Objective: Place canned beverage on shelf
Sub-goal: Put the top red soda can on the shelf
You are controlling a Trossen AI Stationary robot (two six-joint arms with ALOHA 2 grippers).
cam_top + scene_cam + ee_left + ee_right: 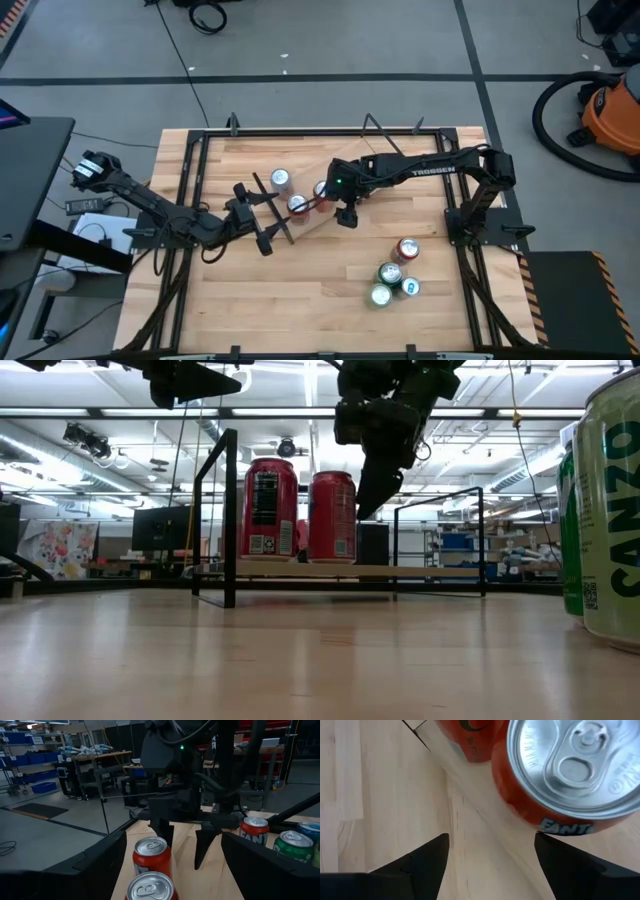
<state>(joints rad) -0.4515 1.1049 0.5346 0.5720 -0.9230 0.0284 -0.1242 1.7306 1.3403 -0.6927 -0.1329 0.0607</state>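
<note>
Green soda cans (390, 283) cluster near the butcher-block table's (300, 310) right front corner; grey workshop floor (350, 50) surrounds it. Right gripper (338, 204) and left gripper (285, 214), both parted and empty, flank the light-wood shelf (340, 571).

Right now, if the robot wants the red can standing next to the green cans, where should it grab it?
Probably around the middle of its round side, coming straight down from above. The red can stands upright with its top showing, and the green cans crowd only one side, so the pincer should close across its free sides.
</note>
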